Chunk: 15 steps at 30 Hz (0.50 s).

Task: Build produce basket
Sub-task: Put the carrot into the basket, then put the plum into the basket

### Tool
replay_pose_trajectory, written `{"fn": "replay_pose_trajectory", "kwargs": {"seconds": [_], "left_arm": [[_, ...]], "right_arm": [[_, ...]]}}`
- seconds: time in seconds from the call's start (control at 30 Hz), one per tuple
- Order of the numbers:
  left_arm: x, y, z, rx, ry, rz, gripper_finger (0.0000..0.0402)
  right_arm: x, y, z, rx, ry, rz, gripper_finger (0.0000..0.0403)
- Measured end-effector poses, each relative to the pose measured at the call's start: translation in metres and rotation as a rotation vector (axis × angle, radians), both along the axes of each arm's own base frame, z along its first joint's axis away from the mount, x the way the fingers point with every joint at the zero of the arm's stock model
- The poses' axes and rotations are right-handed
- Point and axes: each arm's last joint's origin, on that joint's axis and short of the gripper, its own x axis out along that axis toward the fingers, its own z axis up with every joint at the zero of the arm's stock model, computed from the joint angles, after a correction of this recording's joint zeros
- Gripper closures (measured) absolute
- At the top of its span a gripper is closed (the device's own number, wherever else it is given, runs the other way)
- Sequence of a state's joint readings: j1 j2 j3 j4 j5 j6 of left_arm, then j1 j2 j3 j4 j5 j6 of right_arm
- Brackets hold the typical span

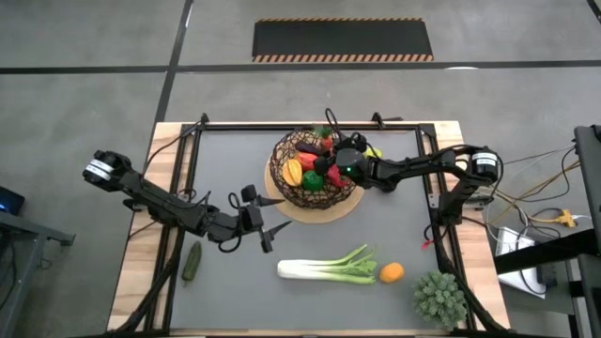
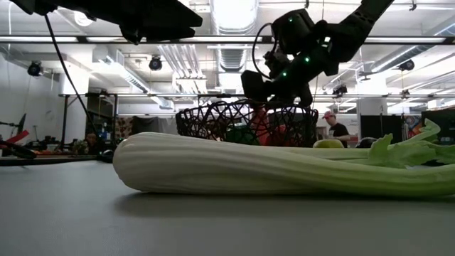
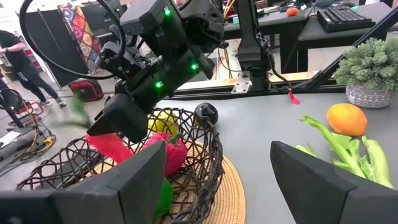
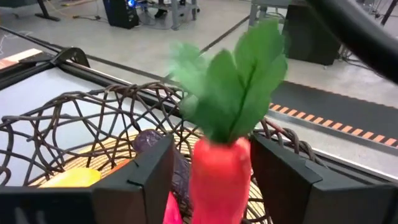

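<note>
Right wrist view: right gripper (image 4: 214, 174) letting go of carrot (image 4: 221, 171), over basket (image 1: 313, 170). Left gripper (image 1: 255, 218) spread apart, near leek (image 1: 327, 268). No readable writing.

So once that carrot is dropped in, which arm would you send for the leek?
Probably the left. Its gripper hangs open and empty just beside the leek on the mat, while the right gripper is over the basket, letting go of the carrot.

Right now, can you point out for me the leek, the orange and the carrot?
leek (image 1: 315, 270): high view, on its white stalk.
orange (image 1: 392, 272): high view, on its middle.
carrot (image 4: 221, 171): right wrist view, on its red body, between the right end effector's fingers.
</note>
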<state>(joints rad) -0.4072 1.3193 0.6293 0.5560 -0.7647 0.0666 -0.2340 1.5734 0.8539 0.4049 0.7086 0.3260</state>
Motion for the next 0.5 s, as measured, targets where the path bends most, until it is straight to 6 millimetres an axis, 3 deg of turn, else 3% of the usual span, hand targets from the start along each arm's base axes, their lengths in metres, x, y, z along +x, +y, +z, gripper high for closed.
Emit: {"fn": "replay_pose_trajectory", "kwargs": {"seconds": [0.27, 0.5], "left_arm": [[0.000, 0.000, 0.000, -0.006, -0.002, 0.001, 0.0132], [0.000, 0.000, 0.000, -0.008, -0.002, 0.001, 0.0132]], "right_arm": [[-0.002, 0.000, 0.003, 0.000, 0.003, 0.001, 0.0165], [-0.014, 0.005, 0.025, 0.007, 0.006, 0.018, 0.0152]]}}
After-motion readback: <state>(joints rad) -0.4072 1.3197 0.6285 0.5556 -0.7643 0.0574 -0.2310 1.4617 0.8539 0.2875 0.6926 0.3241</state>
